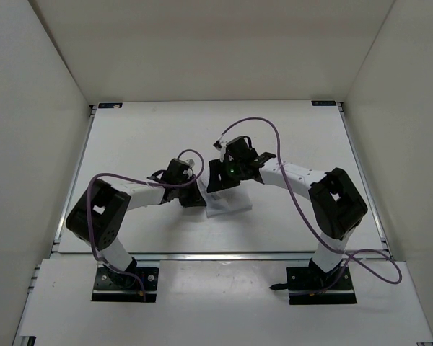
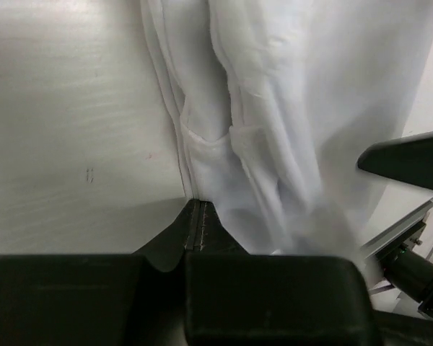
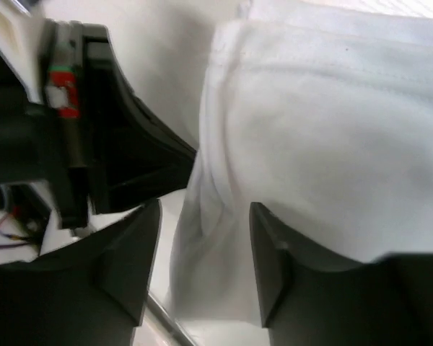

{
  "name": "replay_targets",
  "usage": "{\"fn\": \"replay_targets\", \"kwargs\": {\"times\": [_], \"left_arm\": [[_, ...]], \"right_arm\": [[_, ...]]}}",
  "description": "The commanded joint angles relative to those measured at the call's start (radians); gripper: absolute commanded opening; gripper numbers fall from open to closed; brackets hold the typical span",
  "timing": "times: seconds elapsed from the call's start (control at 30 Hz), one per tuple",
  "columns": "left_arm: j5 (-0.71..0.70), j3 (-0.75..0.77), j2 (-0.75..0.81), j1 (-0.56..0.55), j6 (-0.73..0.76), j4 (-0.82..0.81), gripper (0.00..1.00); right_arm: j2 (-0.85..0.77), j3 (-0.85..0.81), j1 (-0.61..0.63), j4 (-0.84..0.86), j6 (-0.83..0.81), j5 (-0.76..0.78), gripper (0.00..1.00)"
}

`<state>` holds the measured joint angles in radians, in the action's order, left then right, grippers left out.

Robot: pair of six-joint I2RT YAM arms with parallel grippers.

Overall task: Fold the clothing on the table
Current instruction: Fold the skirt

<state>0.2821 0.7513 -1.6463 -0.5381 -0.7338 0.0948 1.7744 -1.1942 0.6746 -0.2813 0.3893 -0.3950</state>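
Top external only gives you the clothing [image 1: 229, 203] as a small white bundle near the middle of the table [image 1: 130, 137]. Left wrist shows what it can't: your left gripper [image 2: 195, 229] pinched tight on the hem. Right wrist shows your right gripper [image 3: 202, 249] spread apart, fabric in the gap but not squeezed

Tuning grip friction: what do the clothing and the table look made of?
The clothing looks like thin white woven fabric, maybe cotton: matte, soft wrinkles, stitched seams. The table looks like hard white board, perhaps laminate: matte, smooth, faintly streaked.
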Motion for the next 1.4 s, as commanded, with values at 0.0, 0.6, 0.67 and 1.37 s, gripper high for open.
{"fn": "replay_targets", "kwargs": {"times": [0.0, 0.6, 0.67, 1.37], "left_arm": [[0.015, -0.035, 0.046, 0.013, 0.014, 0.083, 0.00], [0.097, -0.027, 0.431, 0.055, 0.044, 0.056, 0.00], [0.046, -0.029, 0.410, -0.012, 0.036, 0.043, 0.00], [-0.184, -0.057, 0.183, -0.065, 0.073, 0.086, 0.00]], "right_arm": [[-0.038, -0.015, -0.003, 0.123, 0.054, -0.122, 0.63], [-0.190, 0.284, -0.095, 0.160, 0.065, -0.047, 0.00], [-0.155, 0.277, -0.069, 0.150, 0.050, -0.025, 0.00], [-0.064, 0.176, -0.069, 0.234, 0.071, -0.030, 0.00]]}}
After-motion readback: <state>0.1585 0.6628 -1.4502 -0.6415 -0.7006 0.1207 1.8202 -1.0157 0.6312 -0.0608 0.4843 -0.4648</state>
